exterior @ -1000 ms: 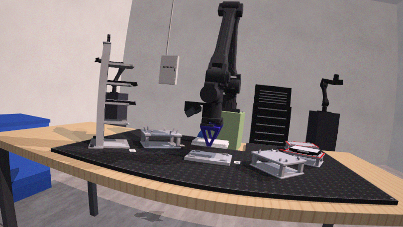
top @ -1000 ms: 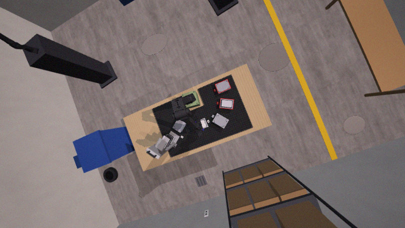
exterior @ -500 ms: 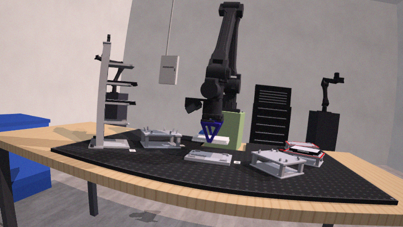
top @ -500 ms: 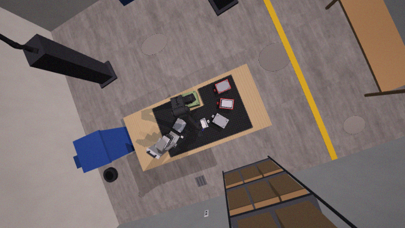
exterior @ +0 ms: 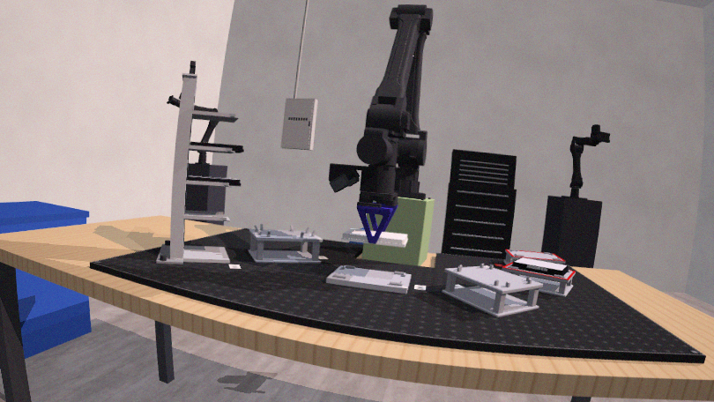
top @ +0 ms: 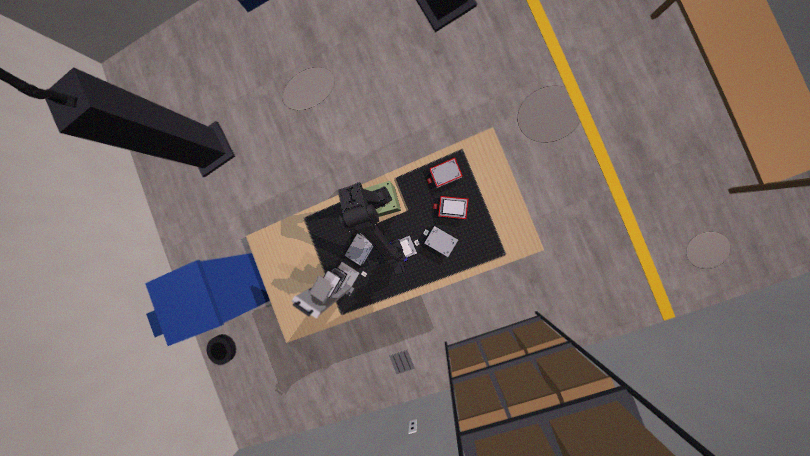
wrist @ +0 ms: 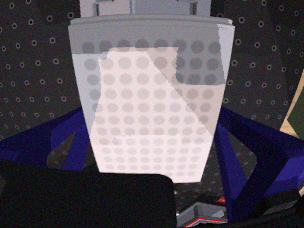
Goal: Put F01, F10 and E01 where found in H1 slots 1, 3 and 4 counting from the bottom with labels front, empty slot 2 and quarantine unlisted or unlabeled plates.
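Mid-task: gripper clamped on white plate, lifted above low nest mid-mat, w/ one plate in red quarantine nest, hotel slots unverified, placement left.

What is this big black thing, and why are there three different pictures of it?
It is a robot arm standing on a table. One picture looks down from the ceiling, one looks from the side, and one comes from a camera riding on the arm's wrist. At the arm's tip are two blue fingers. They hold a white plate full of tiny dimples in the air, above a flat grey stand. On the black board there is also a tall tower of shelves for such plates, two more grey stands, and two red-edged trays at the far end.
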### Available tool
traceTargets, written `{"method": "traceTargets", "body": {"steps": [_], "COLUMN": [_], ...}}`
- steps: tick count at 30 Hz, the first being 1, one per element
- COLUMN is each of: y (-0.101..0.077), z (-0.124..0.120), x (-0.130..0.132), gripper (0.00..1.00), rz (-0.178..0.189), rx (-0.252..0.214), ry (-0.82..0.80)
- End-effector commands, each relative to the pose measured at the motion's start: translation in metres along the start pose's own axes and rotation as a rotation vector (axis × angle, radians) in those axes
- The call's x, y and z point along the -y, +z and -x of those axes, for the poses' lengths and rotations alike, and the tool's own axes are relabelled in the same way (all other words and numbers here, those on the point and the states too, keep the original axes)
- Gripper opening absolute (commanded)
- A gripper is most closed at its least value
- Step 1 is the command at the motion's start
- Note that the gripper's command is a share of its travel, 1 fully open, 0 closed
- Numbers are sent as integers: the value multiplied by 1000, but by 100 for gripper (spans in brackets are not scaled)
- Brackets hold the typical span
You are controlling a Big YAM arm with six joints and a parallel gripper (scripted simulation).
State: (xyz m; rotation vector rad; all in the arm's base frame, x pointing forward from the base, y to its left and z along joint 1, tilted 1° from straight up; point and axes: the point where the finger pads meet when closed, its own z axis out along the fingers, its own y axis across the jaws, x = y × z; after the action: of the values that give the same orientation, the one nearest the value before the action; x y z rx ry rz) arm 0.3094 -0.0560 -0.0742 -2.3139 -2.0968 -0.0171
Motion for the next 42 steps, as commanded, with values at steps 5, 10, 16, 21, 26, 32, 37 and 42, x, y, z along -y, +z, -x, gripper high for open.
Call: {"method": "traceTargets", "body": {"steps": [5, 10, 16, 21, 26, 32, 37, 42], "y": [-34, -48, -63, -74, -89, -106, -115, -129], "z": [7, 7, 7, 7, 7, 7, 7, 7], "x": [-28, -28, -29, -29, -29, -28, -28, -28], "gripper": [86, 86, 86, 86, 86, 86, 86, 86], "rz": [64, 66, 67, 69, 71, 73, 74, 75], "rx": [10, 10, 10, 11, 11, 11, 11, 11], "ry": [0, -1, -3, -2, -2, -3, -2, -2]}}
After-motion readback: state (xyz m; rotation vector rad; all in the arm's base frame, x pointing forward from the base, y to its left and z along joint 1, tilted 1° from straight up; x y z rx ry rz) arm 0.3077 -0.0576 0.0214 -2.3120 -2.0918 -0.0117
